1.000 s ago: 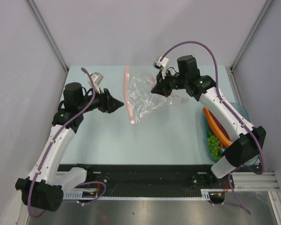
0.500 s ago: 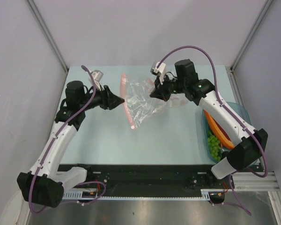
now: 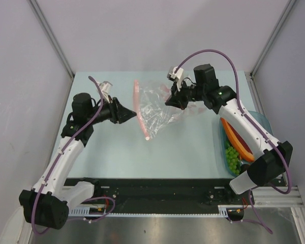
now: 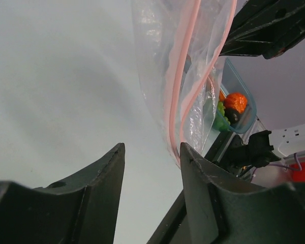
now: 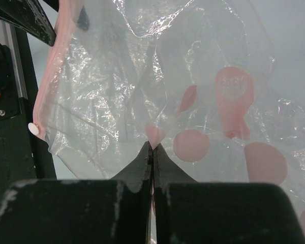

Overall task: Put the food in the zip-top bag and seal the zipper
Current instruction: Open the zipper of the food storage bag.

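The clear zip-top bag (image 3: pixel 156 105) hangs over the middle of the table, empty, with my right gripper (image 3: pixel 171 100) shut on a fold of its plastic (image 5: pixel 152 147). Its pink zipper (image 3: pixel 141 112) runs down the bag's left edge. My left gripper (image 3: pixel 135 115) is open right beside that strip; in the left wrist view the zipper (image 4: pixel 179 86) ends just past the right fingertip (image 4: pixel 189 152), with nothing between the jaws. The food lies in the teal bowl (image 3: pixel 265 121) at the right: orange slice (image 3: pixel 234 134), green grapes (image 3: pixel 232 158), orange-red round fruit (image 4: pixel 237 101) and dark ball (image 4: pixel 232 116).
The bowl sits at the table's right edge, partly under the right arm. A black rail (image 3: pixel 157 195) runs along the near edge between the arm bases. Grey walls close in the table on three sides.
My left gripper has moved right and slightly nearer, up to the zipper, with its jaws narrowing. The bag's lower zipper end has swung a little towards the near side. The right gripper stays shut on the bag.
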Tool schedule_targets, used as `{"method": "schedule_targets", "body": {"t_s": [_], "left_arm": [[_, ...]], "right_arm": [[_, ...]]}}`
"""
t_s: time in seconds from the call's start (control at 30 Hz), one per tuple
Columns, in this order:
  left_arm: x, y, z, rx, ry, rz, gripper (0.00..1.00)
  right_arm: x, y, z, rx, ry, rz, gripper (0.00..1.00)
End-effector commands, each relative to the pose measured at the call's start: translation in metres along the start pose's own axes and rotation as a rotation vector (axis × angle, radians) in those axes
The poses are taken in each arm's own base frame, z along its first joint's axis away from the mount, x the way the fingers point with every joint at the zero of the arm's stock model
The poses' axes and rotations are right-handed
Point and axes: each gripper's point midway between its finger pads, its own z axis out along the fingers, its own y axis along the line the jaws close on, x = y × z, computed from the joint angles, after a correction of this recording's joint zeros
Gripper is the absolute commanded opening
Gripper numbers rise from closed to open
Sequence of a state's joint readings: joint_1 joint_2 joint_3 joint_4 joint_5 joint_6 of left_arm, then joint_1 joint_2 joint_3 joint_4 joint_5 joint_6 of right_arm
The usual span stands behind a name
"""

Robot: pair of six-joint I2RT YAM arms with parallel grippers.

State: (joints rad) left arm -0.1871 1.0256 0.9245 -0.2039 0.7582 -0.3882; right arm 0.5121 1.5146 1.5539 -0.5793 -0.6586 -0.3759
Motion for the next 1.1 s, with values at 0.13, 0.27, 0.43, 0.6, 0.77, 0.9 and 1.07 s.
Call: {"method": "schedule_targets", "body": {"t_s": [0.13,0.27,0.43,0.6,0.77,0.9,1.07], "left_arm": [[-0.015,-0.004,-0.001,0.009,-0.063,0.018,0.46],[-0.016,0.003,0.002,-0.015,-0.055,0.020,0.43],[-0.012,0.004,0.004,-0.013,-0.038,0.020,0.42],[-0.011,-0.039,-0.007,0.189,0.003,0.019,0.00],[-0.013,-0.081,-0.040,0.286,0.018,0.045,0.00],[0.002,-0.085,-0.057,0.241,0.068,0.065,0.00],[-0.001,-0.076,-0.074,0.104,0.106,0.052,0.00]], "right_arm": [[-0.019,0.014,-0.019,-0.040,-0.063,-0.033,0.00],[-0.022,0.020,-0.018,-0.061,-0.074,-0.032,0.00],[-0.031,0.033,-0.016,-0.117,-0.106,0.002,0.00],[-0.025,0.031,-0.002,-0.127,-0.094,0.045,0.00],[-0.029,0.022,0.044,-0.181,-0.147,0.161,0.00],[-0.056,0.068,0.086,-0.363,-0.231,0.206,0.09],[-0.082,0.160,0.123,-0.651,-0.265,0.323,0.48]]}}
